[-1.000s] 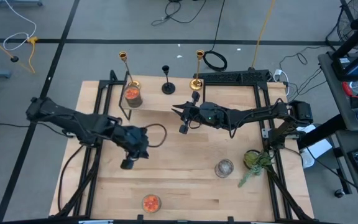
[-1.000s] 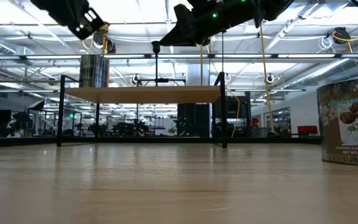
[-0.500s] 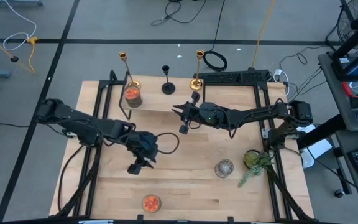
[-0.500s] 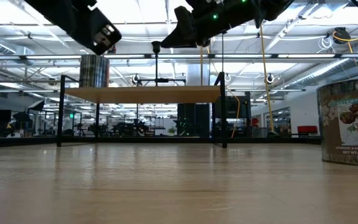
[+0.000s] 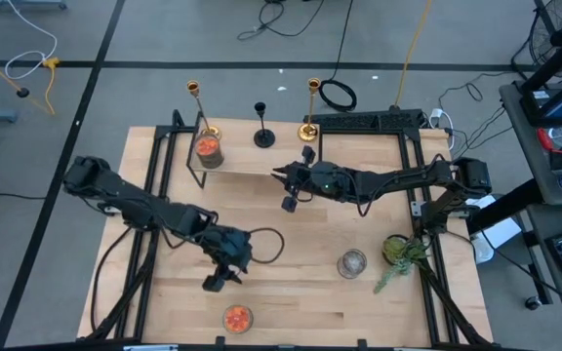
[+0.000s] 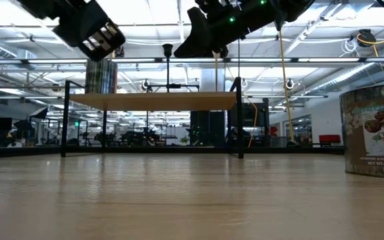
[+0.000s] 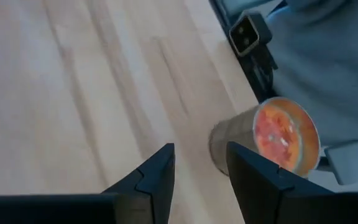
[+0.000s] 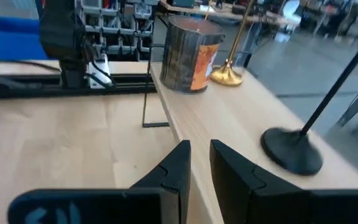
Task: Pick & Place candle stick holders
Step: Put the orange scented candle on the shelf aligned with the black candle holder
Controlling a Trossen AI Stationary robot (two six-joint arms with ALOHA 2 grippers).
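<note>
Three candle stick holders stand on their round bases at the far edge of a raised wooden shelf [image 5: 252, 161]: a gold one [image 5: 206, 130] on the left, a black one [image 5: 263, 137] in the middle and a gold one [image 5: 307, 129] on the right. My right gripper [image 5: 288, 200] hovers just in front of the shelf, its fingers a little apart with nothing between them; its wrist view shows the black holder's base [image 8: 291, 150] ahead. My left gripper [image 5: 213, 285] hangs open over the near part of the table, just short of an orange candle jar [image 7: 272, 138].
A tin with orange contents [image 5: 209, 151] stands on the shelf beside the left gold holder. The orange candle jar [image 5: 237, 317] sits at the near edge. A glass jar [image 5: 351, 263] and a small green plant [image 5: 403, 252] stand at the near right.
My left gripper has moved toward the table's near edge and a little to the right, ending close to the orange candle jar. The holders have stayed in place.
</note>
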